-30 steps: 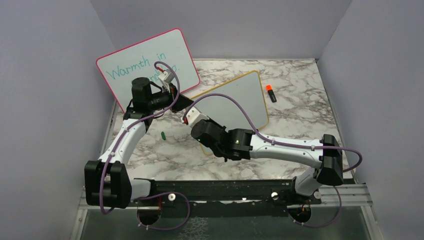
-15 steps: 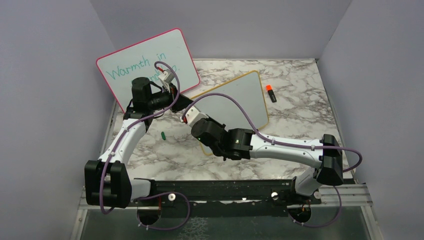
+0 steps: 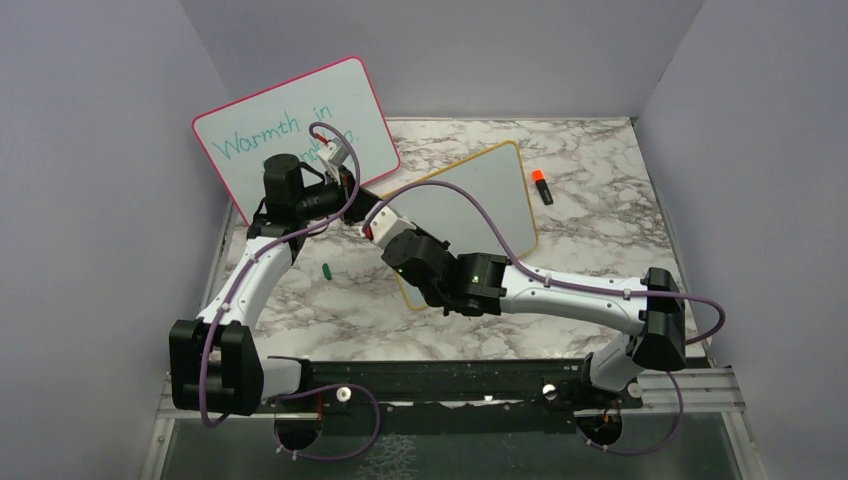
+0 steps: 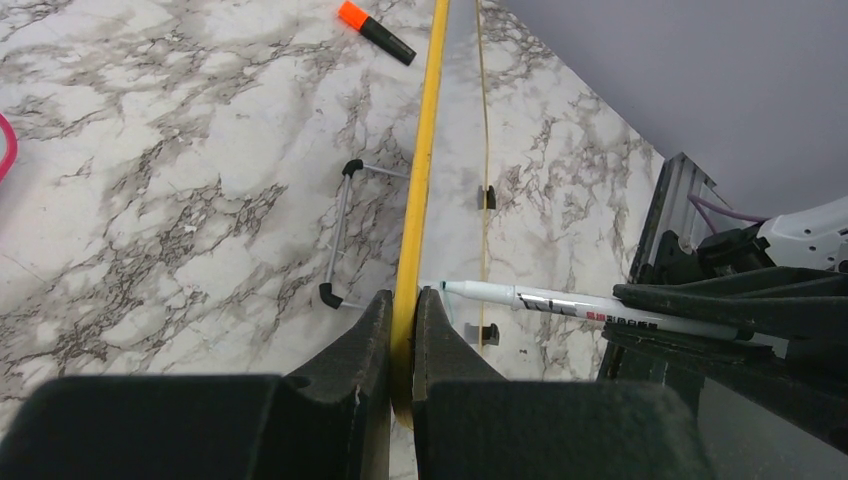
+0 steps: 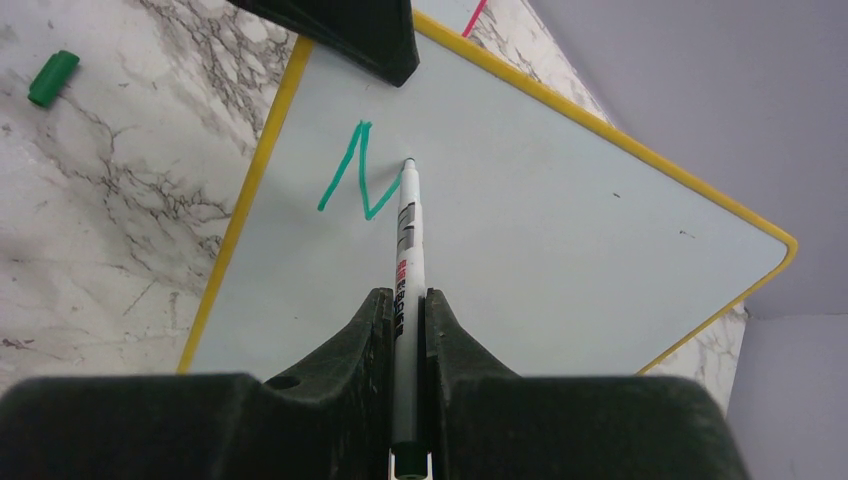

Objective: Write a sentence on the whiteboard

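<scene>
My right gripper [image 5: 404, 300] was clenched on a white marker [image 5: 408, 240], jaws nearly closed around its barrel. The tip sat at the face of the whiteboard [image 5: 560, 230], at the end of the last stroke of a teal-green N [image 5: 352, 175], the only letter of the sentence there. I could not tell whether the tip pressed on the surface or sat just off it.

My left gripper [image 4: 403, 312] was pinched tight on the board's yellow frame at its left edge, fingers on either side. The board sat tilted near the middle of the marble table [image 3: 600, 230], its wire legs with black feet showing behind it in the left wrist view.

I counted two boards: this one and a pink-framed board [image 3: 300, 130] behind it. There were two markers: the one I gripped and an orange-capped marker [image 3: 541, 187] lying well apart to the right. One loose green cap [image 3: 327, 269] lay to the left of the whiteboard.
</scene>
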Robot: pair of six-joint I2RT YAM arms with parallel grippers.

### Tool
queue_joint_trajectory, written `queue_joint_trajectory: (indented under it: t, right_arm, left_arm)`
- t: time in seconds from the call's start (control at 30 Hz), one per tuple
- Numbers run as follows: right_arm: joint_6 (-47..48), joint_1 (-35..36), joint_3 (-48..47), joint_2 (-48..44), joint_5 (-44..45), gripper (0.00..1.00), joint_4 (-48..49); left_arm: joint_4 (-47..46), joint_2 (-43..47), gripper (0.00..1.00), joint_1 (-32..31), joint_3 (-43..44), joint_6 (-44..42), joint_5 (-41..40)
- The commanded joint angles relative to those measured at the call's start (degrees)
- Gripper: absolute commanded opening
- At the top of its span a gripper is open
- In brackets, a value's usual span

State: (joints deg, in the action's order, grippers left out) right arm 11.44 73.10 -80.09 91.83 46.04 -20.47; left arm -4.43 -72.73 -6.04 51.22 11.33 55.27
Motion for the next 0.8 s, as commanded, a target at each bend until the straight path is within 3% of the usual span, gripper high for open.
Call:
queue_joint_trajectory:
  t: [0.0, 0.33, 0.77]
  right_arm:
    - [1.3, -0.9, -2.2, 0.8, 1.1, 0.0, 3.4]
    - [1.3, -1.2, -2.5, 0.4, 0.2, 0.0, 3.5]
    - [-3.1, -1.2, 2.2, -7.9, -5.5, 0.0, 1.0]
  left_arm:
    - [3.4, -0.9, 0.0, -1.4, 0.2, -3.2, -0.3]
    - [3.9, -1.0, 0.0, -1.4, 0.3, -3.5, -0.9]
    - [4.3, -0.9, 0.0, -1.4, 0.7, -4.5, -2.9]
